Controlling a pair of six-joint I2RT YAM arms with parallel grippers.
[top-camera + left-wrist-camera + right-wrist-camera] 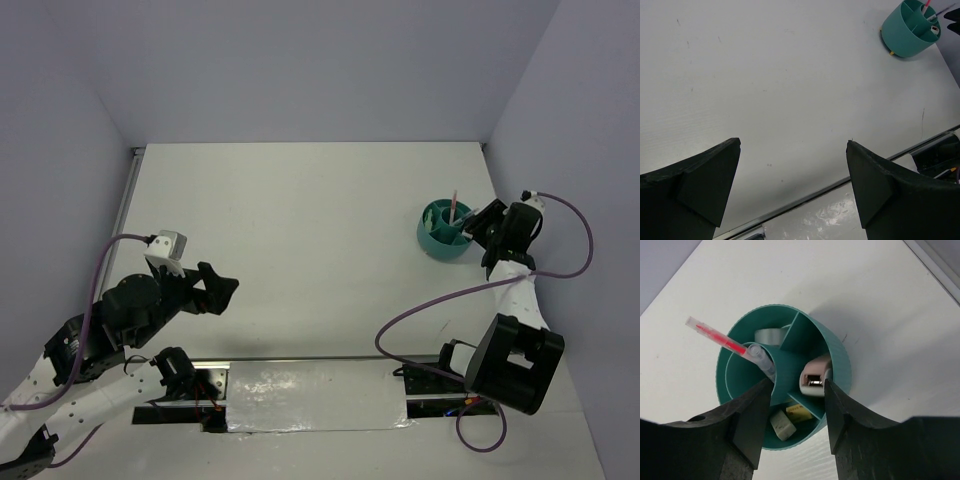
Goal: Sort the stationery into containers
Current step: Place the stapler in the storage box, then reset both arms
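The round teal organiser [839, 351] stands at the far right of the table [300, 220] and also shows in the top view [432, 240] and the left wrist view [904, 36]. In its compartments are a pink pen [719, 338] leaning out, a clear-capped pen [760, 358], a tape ring [767, 335], a pink-white block [813, 378], a tan block [799, 413] and a grey block [782, 426]. My right gripper [796, 390] is open and empty just above the organiser [488, 232]. My left gripper [794, 145] is open and empty over bare table at the near left [218, 290].
A metal rail [300, 358] and a taped silver plate [315, 395] run along the near edge. Grey walls close in the back and both sides. A purple cable [430, 305] loops from the right arm across the near right.
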